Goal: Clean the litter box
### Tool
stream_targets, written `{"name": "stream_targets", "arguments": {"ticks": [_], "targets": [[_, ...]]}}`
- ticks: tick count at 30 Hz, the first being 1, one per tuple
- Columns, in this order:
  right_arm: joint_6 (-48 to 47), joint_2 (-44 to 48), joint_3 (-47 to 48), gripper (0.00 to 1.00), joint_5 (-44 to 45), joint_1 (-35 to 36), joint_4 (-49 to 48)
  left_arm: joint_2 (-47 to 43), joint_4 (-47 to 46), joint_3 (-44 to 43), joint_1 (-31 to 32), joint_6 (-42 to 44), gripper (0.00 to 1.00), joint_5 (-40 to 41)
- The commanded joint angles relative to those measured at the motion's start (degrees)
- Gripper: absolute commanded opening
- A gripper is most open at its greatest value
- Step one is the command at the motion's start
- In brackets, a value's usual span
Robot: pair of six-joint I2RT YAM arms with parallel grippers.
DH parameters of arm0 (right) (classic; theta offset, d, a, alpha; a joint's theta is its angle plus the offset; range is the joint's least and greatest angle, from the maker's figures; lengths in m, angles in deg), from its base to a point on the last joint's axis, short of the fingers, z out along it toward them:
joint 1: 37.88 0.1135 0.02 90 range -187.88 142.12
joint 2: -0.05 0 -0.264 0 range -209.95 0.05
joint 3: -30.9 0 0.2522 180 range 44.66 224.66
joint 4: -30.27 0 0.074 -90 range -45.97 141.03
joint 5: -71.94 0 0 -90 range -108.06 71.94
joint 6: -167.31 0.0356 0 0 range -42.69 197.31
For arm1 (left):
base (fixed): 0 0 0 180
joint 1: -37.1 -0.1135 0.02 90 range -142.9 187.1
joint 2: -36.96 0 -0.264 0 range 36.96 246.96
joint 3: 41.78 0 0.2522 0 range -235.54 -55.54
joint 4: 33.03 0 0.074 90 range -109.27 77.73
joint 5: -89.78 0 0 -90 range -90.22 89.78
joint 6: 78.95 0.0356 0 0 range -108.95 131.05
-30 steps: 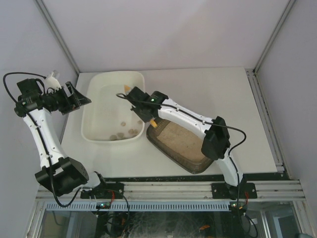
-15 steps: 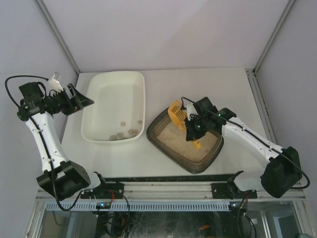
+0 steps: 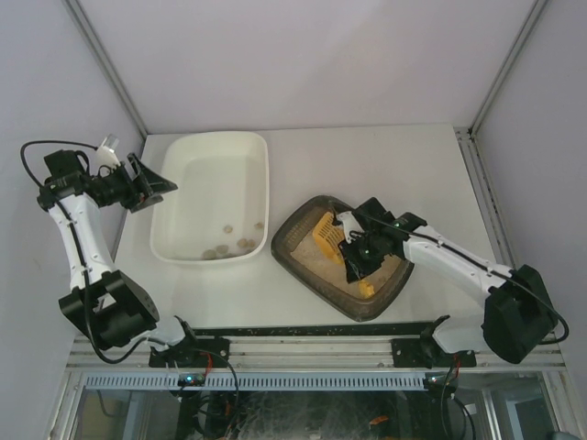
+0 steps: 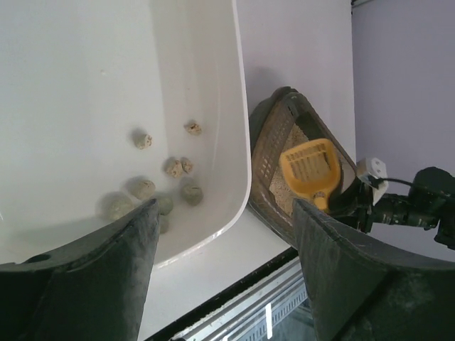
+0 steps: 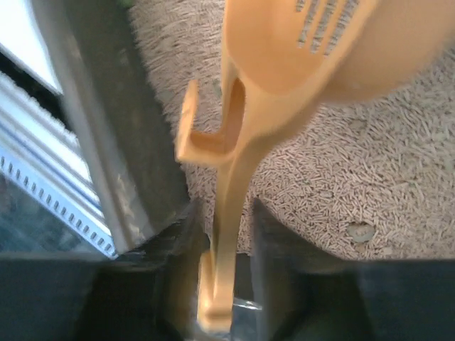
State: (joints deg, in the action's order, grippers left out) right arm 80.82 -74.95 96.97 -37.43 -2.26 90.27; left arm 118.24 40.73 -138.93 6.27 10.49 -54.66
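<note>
Spanning most of the top view, the pale surface carries two trays just beside each other. The larger is a white tub on the left. The litter box is on the right and nearer the arms, its long axis running diagonally from far-left to near-right. It is a dark olive-brown shallow tray with rounded corners and a bed of beige, pellet-like litter.

The right claw hangs directly over that bed, clamped on the handle of a yellow slotted scoop. The scoop's head points toward the tray's far-left end, low over the litter; whether it touches I cannot tell. The left claw is spread wide and holds nothing, out past the tub's left rim, so the right arm is much the nearer.

Several clumps lie in the tub's near end. One small pale clump sits in the litter just beside the scoop head, probably the next thing to lift.
</note>
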Motion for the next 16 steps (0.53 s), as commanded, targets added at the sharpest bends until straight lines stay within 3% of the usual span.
{"name": "stream_targets", "arguments": {"ticks": [1, 2, 3, 6, 8, 13, 16], "targets": [[2.5, -4.7, 3.2, 0.55, 9.3, -0.5, 1.1, -1.7, -2.2, 0.3, -0.1, 0.2, 0.78, -3.2], [3.5, -5.1, 3.4, 0.72, 12.0, -0.5, 1.2, -2.0, -2.2, 0.4, 0.0, 0.5, 0.78, -2.8], [5.3, -5.1, 3.5, 0.81, 16.6, -0.5, 0.8, -2.3, -2.2, 0.6, 0.1, 0.8, 0.78, -2.3], [12.0, -3.0, 4.0, 0.92, 29.7, -2.4, 1.1, -3.3, -2.2, 1.1, 0.4, 2.3, 0.78, -0.6], [13.6, -1.0, 7.2, 0.96, 30.9, -5.1, 3.0, -3.9, -1.5, 1.1, 0.7, 3.8, 0.79, 0.8], [16.9, 10.6, 10.1, 1.00, 38.6, 0.3, -3.3, -5.8, -1.1, 1.3, 2.4, 4.9, 0.79, 5.1], [30.2, 17.1, 10.4, 1.00, 63.6, 7.1, -5.6, -7.3, -1.4, 2.4, 3.6, 5.0, 0.79, 7.6]]}}
